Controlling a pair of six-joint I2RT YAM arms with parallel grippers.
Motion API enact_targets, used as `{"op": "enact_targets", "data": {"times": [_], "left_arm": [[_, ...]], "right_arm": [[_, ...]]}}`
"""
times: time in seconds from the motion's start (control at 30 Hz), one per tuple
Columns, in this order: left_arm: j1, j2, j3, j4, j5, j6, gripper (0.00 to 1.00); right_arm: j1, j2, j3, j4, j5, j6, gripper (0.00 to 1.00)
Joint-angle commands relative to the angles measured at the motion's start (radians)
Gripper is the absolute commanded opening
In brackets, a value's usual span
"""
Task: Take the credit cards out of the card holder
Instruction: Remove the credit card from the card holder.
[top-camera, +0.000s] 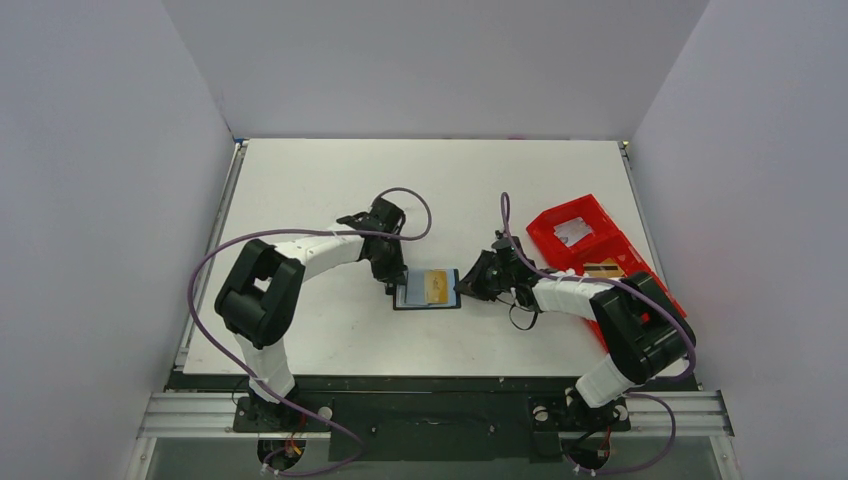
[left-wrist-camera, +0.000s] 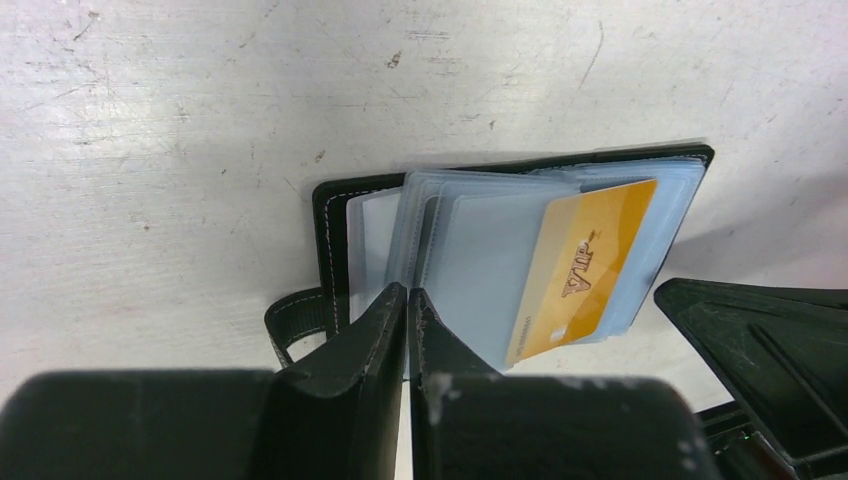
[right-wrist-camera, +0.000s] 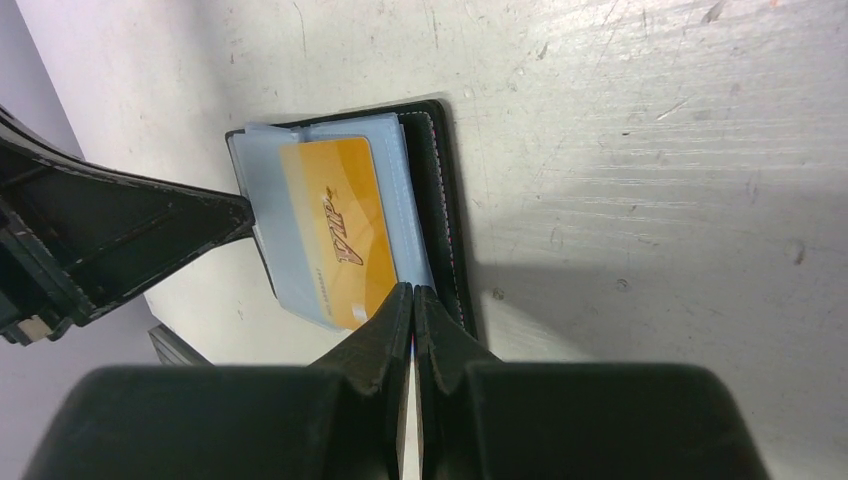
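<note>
Here the card holder (top-camera: 427, 289) lies open and flat on the white surface (top-camera: 330, 180), directly between the two arms, with its longer side running from one tool to the other. The left tool (left-wrist-camera: 408, 300) is fully closed, its tips meeting at the near edge of the clear sleeves (left-wrist-camera: 470, 260). Whether a sleeve edge is nipped between them cannot be told. The right tool (right-wrist-camera: 413, 295) is closed as well, its tips down at the holder's black edge with nothing plainly held. What matters for the coming pull is the gold card (right-wrist-camera: 335, 230). It sits in the top sleeve, lying across the holder's length, and its near corner is just beside the right tool's tips. The left tool has a width of empty sleeve between it and the card, so the right tool looks better placed to draw it out while the left pins the holder. Which sleeve edge is open I cannot tell. The red tray (top-camera: 580, 235) stands well apart on the right, out of the way.
</note>
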Motion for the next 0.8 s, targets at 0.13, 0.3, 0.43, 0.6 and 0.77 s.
{"op": "enact_targets", "data": {"times": [0.13,0.3,0.43,0.6,0.77], "left_arm": [[-0.029,-0.081,0.104,-0.085,-0.035,0.045,0.13],[-0.055,-0.085,0.129,-0.072,-0.002,0.044,0.16],[-0.068,-0.051,0.135,-0.044,0.042,0.033,0.15],[-0.070,0.008,0.132,-0.015,0.054,0.025,0.09],[-0.070,0.065,0.112,0.022,0.053,0.021,0.04]], "right_arm": [[0.017,-0.043,0.070,-0.057,0.016,-0.059,0.07],[0.035,-0.049,0.100,-0.088,0.035,-0.070,0.16],[0.054,-0.037,0.128,-0.101,0.039,-0.074,0.21],[0.071,-0.002,0.156,-0.100,0.040,-0.072,0.22],[0.072,0.044,0.171,-0.086,0.039,-0.073,0.23]]}}
